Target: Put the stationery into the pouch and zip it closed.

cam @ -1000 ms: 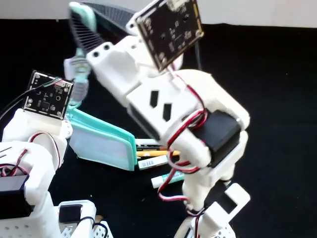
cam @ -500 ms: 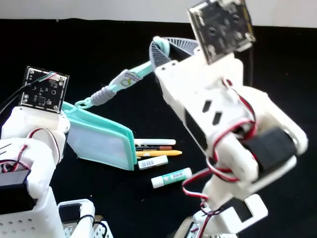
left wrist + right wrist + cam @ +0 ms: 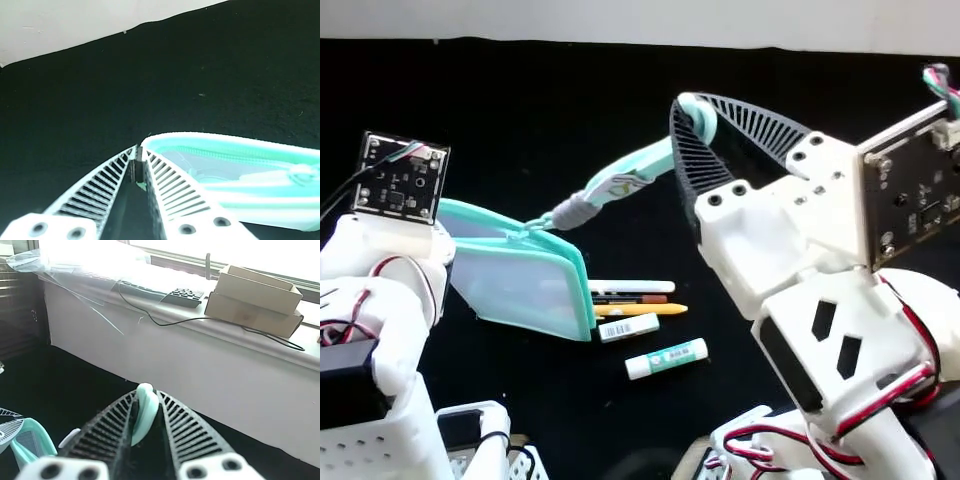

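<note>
The teal pouch (image 3: 525, 285) stands tilted on the black table, its open mouth facing up. My left gripper (image 3: 139, 152) is shut on the pouch's rim (image 3: 210, 142) at one end. My right gripper (image 3: 695, 112) is raised at centre right, shut on the pouch's teal strap (image 3: 620, 183), which runs taut down to the pouch's top. In the right wrist view the strap's end (image 3: 145, 410) sits pinched between the fingers. Beside the pouch lie a white pen (image 3: 632, 287), a dark pencil (image 3: 632, 298), a yellow marker (image 3: 640, 310), a small white stick (image 3: 628, 327) and a glue stick (image 3: 666, 358).
The black cloth (image 3: 520, 110) covers the table up to a white wall (image 3: 620, 20) at the back. The right arm's white body (image 3: 820, 330) stands tall close to the right of the stationery. The left arm's base (image 3: 380, 400) fills the front left corner.
My right arm has swung from the upper left to the right with the strap in its gripper, drawing it taut. The pouch has tipped up a little. The stationery stays put.
</note>
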Motion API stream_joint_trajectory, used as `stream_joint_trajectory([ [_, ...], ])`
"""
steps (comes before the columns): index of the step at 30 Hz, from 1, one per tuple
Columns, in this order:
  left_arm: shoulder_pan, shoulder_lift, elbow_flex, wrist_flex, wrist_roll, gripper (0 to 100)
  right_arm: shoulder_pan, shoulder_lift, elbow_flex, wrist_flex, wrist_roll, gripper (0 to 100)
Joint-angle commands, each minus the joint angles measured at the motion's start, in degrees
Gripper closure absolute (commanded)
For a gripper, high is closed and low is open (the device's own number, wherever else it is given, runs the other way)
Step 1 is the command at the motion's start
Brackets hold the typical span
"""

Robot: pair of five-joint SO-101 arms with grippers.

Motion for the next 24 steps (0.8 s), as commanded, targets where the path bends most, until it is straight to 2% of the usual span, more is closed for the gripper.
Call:
stream_joint_trajectory([
  [1, -0.7, 0.2, 0.5, -0.3, 0.7, 99, 0.9, -1.6, 0.0, 0.4, -0.6, 99.2],
  [21, -0.7, 0.2, 0.6, -0.1, 0.7, 99, 1.0, -2.1, 0.0, 0.8, -0.5, 99.2],
  [24, -0.7, 0.2, 0.6, -0.1, 0.7, 99, 4.3, -2.1, 0.0, 0.8, -0.4, 99.2],
])
